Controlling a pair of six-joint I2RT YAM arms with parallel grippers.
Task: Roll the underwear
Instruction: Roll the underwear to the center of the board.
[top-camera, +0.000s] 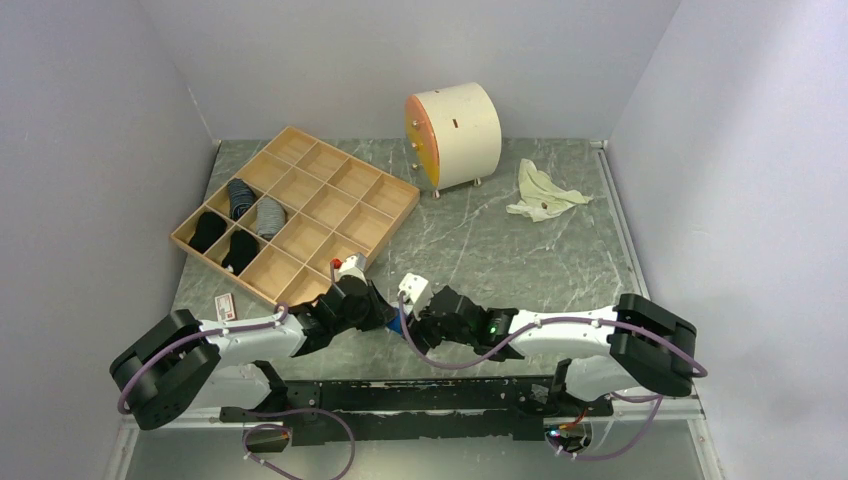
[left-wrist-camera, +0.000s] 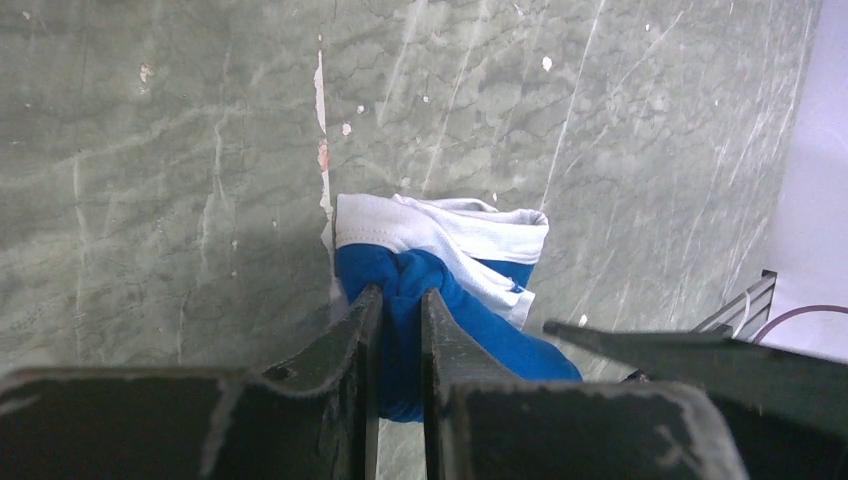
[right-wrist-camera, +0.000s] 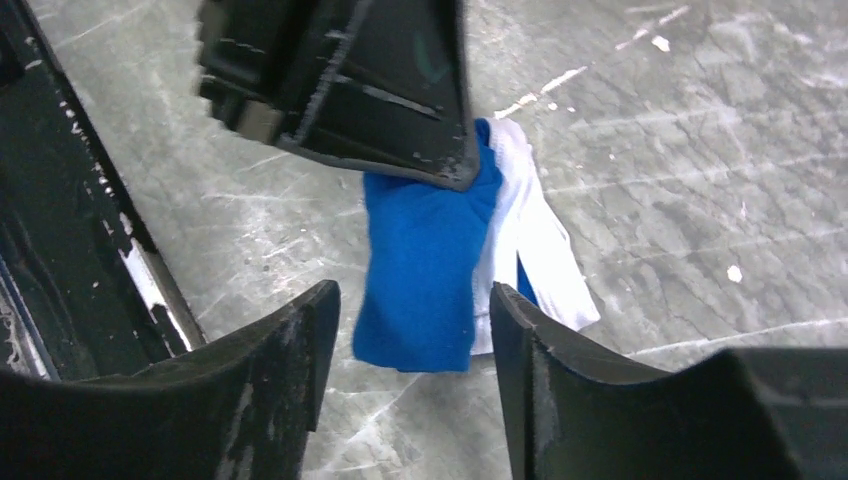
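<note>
Pinching blue underwear (left-wrist-camera: 455, 310) in left tool (left-wrist-camera: 401, 296), right tool (right-wrist-camera: 415, 295) parted beside it, wooden tray (top-camera: 325, 160) nearby

Around the underwear (left-wrist-camera: 400, 270), bare table (top-camera: 520, 260) lay open from 12 to 3 o'clock. A wooden tray (top-camera: 225, 272) blocked 10 to 11, close by. A drum (top-camera: 455, 135) stood well off near 12, and a rag (top-camera: 543, 192) lay past 1.

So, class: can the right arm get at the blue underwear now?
Probably yes: the right gripper is open with the blue underwear just ahead; the left gripper pinches only its other end.
</note>
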